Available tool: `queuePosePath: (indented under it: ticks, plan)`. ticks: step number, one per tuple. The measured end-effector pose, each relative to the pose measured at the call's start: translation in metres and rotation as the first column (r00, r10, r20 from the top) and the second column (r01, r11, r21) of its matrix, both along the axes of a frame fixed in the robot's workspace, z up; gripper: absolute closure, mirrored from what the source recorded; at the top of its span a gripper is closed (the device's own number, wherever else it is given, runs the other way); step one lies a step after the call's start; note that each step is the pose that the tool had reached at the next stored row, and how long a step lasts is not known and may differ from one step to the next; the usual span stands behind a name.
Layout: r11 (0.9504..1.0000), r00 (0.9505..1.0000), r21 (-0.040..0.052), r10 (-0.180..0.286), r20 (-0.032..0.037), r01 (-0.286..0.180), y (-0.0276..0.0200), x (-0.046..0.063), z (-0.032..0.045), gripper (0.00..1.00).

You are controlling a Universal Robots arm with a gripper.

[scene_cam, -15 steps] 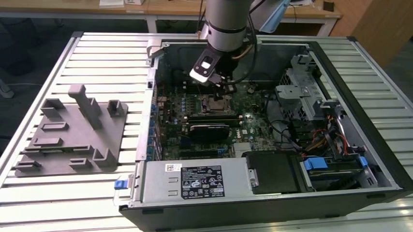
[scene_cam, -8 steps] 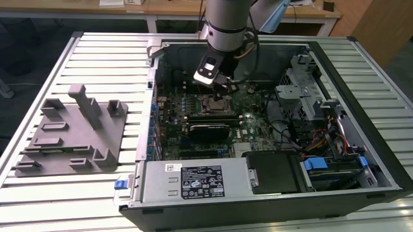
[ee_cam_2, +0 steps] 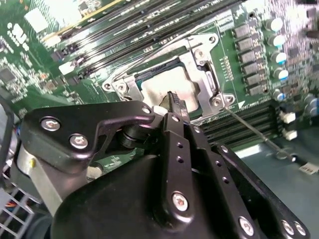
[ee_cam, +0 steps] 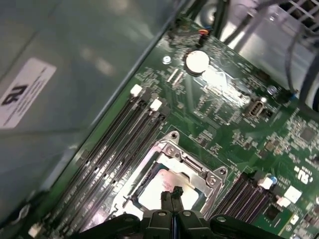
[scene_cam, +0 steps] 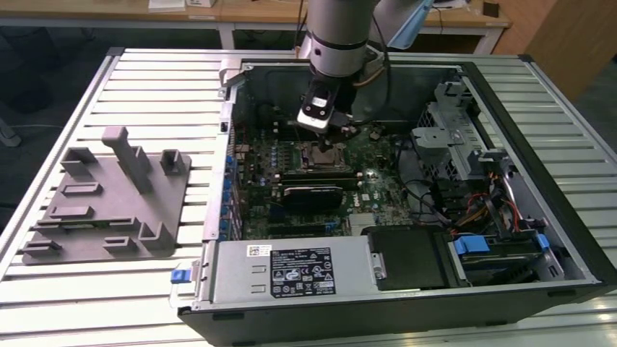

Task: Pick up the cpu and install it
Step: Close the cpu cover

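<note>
The cpu (ee_cam: 152, 191) is seen seated in the socket frame (ee_cam: 202, 172), flanked by memory slots (ee_cam: 114, 149). The fingers (ee_cam: 166, 198) are pressed together over it, nothing held; contact cannot be told.

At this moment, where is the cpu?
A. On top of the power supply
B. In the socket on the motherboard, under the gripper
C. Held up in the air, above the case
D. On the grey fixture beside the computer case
B: in both wrist views the cpu lies flat inside the metal socket frame on the motherboard, with the gripper close above it.
</note>
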State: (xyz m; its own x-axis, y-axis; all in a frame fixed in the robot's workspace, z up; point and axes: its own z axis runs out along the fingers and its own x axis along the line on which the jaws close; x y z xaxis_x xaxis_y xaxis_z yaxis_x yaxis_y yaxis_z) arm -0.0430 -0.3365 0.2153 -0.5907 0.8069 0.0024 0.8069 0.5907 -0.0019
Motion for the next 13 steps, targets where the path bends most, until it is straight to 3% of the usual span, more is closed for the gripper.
queuePosePath:
  ticks: [3,7,10,13]
  plan:
    - [0.9985,0.9985,-0.0018,0.055,-0.0001,-0.055,0.0000,0.0000,-0.0001,0.89]
    - [0.9919,0.9919,-0.0036,0.127,-0.0002,-0.127,0.0000,0.0000,-0.0002,0.89]
    - [0.9836,0.9836,-0.0048,0.180,-0.0004,-0.180,0.0000,0.0000,-0.0003,0.89]
    - [0.9720,0.9721,-0.0060,0.235,-0.0007,-0.235,0.0000,0.0000,-0.0004,0.89]
